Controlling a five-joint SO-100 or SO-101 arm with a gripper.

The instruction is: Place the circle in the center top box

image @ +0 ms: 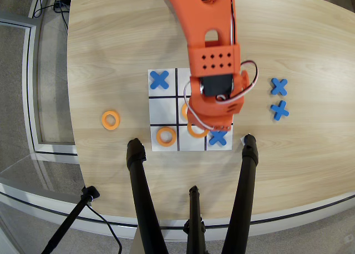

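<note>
Arm (213,60) outstretched over board (166,96)

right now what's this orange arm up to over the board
It's a tic-tac-toe game. The orange arm's gripper hangs over the bottom middle square with an orange ring at its tip; the jaws are closed on it. Another ring lies in the bottom left square, one waits on the table, and blue crosses fill some corners.
</note>
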